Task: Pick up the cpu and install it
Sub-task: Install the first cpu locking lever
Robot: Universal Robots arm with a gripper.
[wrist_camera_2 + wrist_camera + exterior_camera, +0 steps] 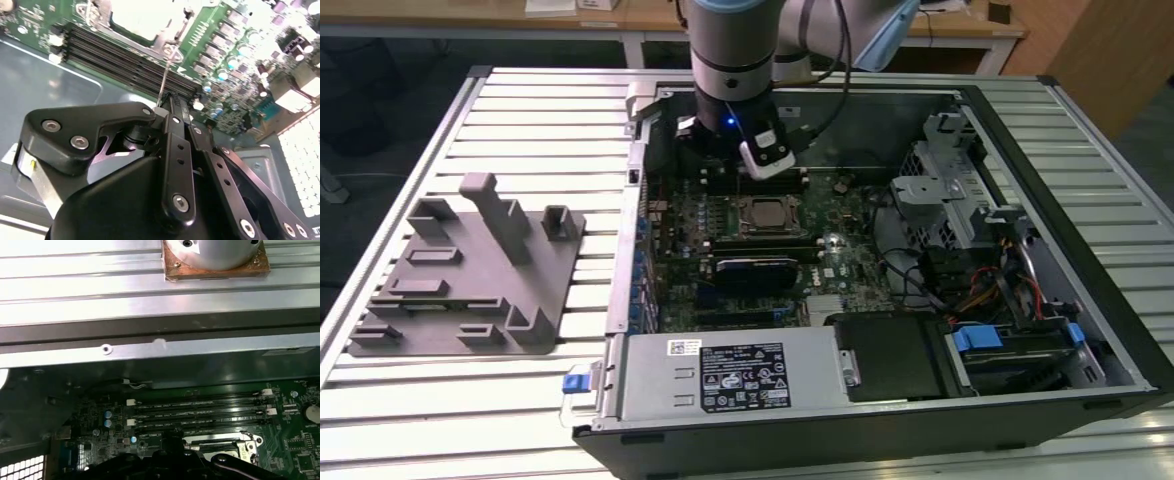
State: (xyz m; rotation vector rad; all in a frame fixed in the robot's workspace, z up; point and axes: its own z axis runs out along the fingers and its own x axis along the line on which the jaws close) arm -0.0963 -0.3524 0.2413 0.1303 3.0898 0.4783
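The cpu [762, 212], a pale silver square, lies flat in its socket on the green motherboard [854, 262] inside the open computer case. In the second wrist view the cpu [140, 20] sits inside the metal socket frame. My gripper [718, 160] hangs over the memory slots just behind the socket. Its black fingers [176, 107] stand together, shut. A thin metal socket lever [167, 75] runs from the frame to the fingertips; I cannot tell whether it is pinched. In the first wrist view the socket frame [245, 444] shows beside the gripper's dark body [170, 465].
The case wall [635, 200] rises close by on the exterior view's left of the gripper. Memory slots [200, 412] lie under the arm. A grey fixture with posts [467, 270] stands on the slatted table. The power supply [720, 375] and drive cage [961, 190] fill the case's other sides.
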